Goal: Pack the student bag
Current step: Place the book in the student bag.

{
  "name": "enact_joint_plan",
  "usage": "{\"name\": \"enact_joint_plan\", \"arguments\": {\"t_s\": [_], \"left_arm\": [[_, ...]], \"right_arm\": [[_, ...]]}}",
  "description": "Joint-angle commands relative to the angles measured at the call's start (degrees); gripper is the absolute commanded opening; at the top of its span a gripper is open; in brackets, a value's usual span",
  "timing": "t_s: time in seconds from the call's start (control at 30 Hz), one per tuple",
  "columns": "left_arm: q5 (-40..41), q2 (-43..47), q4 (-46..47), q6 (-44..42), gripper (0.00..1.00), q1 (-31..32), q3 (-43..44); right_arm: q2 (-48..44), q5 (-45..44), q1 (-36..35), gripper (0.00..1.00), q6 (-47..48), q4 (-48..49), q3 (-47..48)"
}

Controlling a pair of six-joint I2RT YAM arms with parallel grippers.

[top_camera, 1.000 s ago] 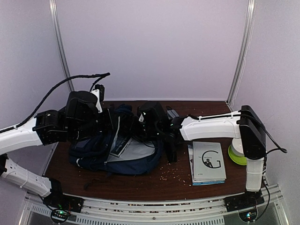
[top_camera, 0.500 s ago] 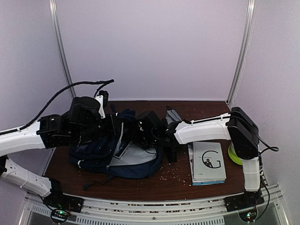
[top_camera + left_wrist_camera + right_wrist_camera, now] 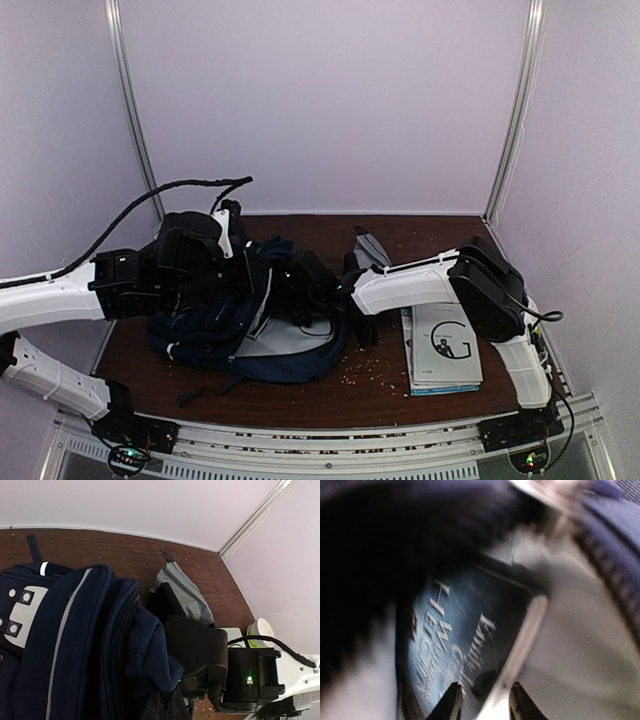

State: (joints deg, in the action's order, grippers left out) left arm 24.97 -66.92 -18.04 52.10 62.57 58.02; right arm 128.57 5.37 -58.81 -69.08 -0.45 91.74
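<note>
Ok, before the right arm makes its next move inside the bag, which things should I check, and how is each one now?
1. Mouth of the student bag open: ok.
2. The left claw shut on the bag's upper edge: ok.
3. The blue book inside the bag: ok.
4. The right claw gripping that book: cannot tell, view blurred.
5. The book stack on the table, apart from the bag: ok.

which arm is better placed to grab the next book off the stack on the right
Right. Its base sits beside the book stack; the right gripper only has to back out of the backpack. The left arm is on the opposite side, at the backpack's top.
</note>
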Motion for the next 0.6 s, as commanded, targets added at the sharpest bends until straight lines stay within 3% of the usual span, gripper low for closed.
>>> {"name": "enact_joint_plan", "arguments": {"t_s": [0.0,0.27,0.33,0.47,0.57], "left_arm": [[-1.4,-0.6,8.0,0.8,0.00,-0.3,0.3],[-2.8,-1.6,9.3,1.1,0.00,-0.2,0.3],[-3.0,-2.0,9.7,0.9,0.00,-0.2,0.5],[-2.9,-2.2,9.6,0.5,0.00,-0.2,0.4],[-2.5,-2.2,9.8,0.2,0.00,-0.2,0.1]], "right_arm": [[3.5,1.0,-0.1,0.25,-0.3,1.0,5.5],[9.0,8.4,-0.6,0.17,1.6,4.5,14.3],[11.1,11.7,-0.8,0.17,1.3,6.2,17.6],[10.2,13.9,-1.3,0.18,-0.2,15.7,14.9],[11.0,15.6,-1.6,0.22,0.8,15.2,17.7]]}}
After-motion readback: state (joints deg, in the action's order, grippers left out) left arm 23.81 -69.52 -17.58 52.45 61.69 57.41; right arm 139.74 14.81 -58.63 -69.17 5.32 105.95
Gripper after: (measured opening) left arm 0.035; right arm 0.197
